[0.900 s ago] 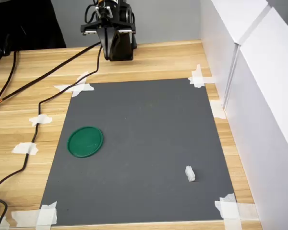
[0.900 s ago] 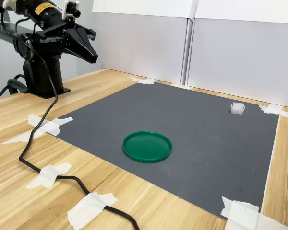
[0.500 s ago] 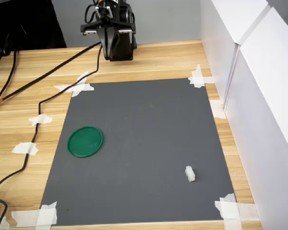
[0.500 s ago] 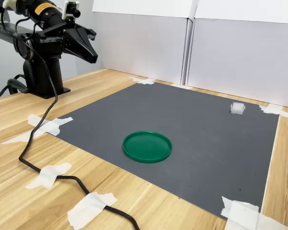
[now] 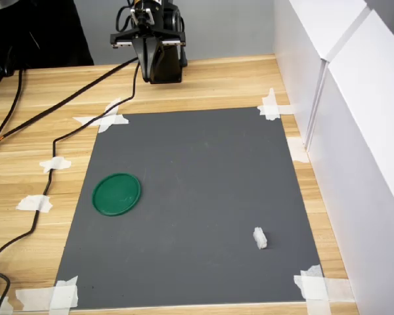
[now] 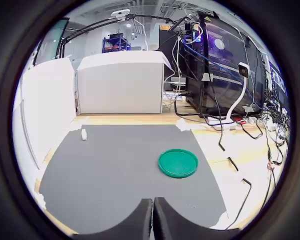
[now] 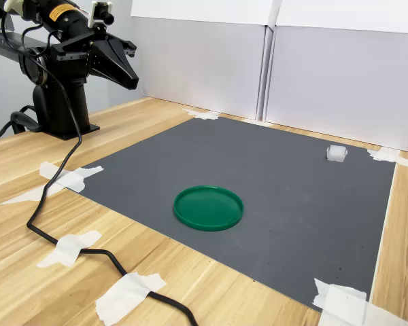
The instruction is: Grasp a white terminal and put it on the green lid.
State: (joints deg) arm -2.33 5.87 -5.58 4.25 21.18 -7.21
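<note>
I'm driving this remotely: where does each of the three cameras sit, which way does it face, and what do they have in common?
First exterior view: high, opposite the arm, looking down the grey mat at the gripper and base.
Second exterior view: low at the table's side; arm on the second exterior view's left, gripper shut.
Wrist view: looks out over the shut fingertips.
All three show the green lid and white terminal.

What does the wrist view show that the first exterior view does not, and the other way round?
Only the wrist view shows the black equipment rack with its cables beyond the table. Only the first exterior view shows the arm's black base on the wooden table. Both show the tool, shut, the flat round dark-green plastic lid and the tiny white plastic terminal, apart on the grey mat.
</note>
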